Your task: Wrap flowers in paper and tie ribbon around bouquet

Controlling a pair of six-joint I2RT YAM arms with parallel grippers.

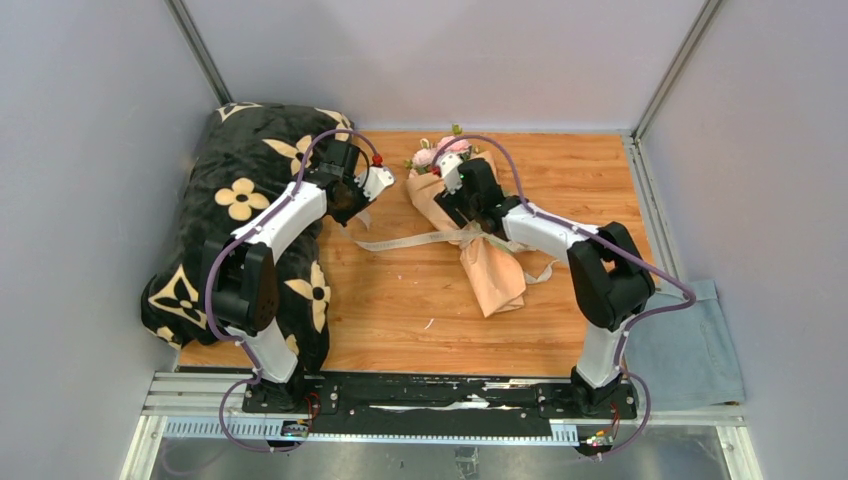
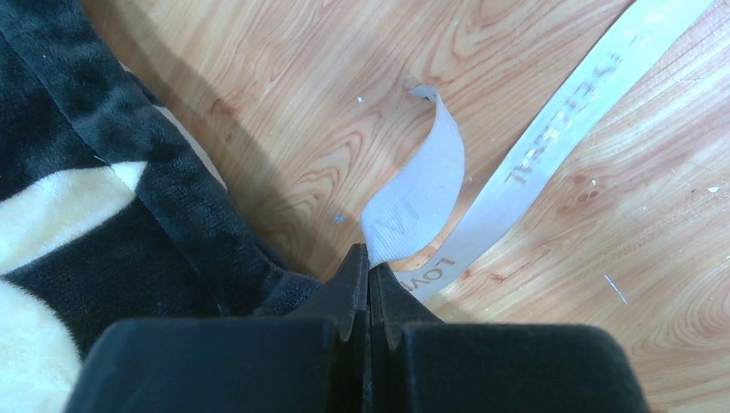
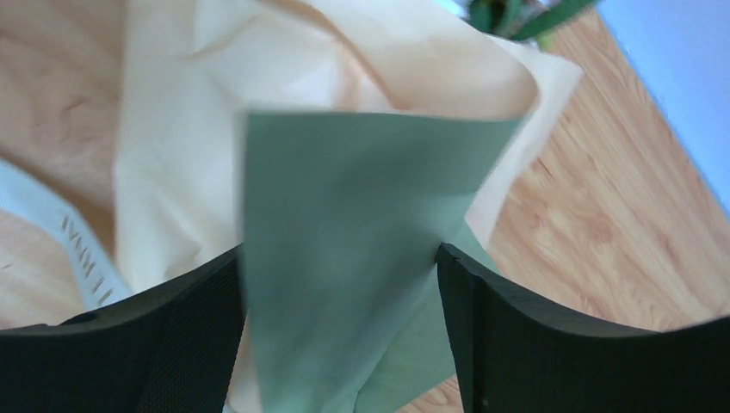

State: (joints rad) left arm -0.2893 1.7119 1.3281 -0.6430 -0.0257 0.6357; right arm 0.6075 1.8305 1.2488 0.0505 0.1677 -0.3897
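Bouquet (image 1: 480, 235) lies on the wooden table (image 1: 400, 300), flowers (image 1: 440, 152) toward the far edge, narrow end of the cone pointing at the arms

Ribbon (image 2: 551, 138) crosses the cone near its middle, with loose ends trailing left and right

Left gripper (image 2: 370, 258): jaws fully closed, pinching one ribbon end, which curls up from the tips. It sits just beside the dark flowered blanket (image 1: 240, 200)

Right gripper (image 3: 340, 267): jaws wide apart over the upper part of the bouquet, holding nothing. The green fold of the paper (image 3: 284, 77) stands between them, unclamped

Judged step: tightening or tying the ribbon

To do it well:
- draw the held end low and level along the table so the band cinches without dragging the cone
- right side to steady the paper, closing on the fold gently, since a thin sheet creases and tears
- watch that the pinch doesn't slip, as little ribbon sits in the tips
- keep the trailing ribbon off the blanket edge
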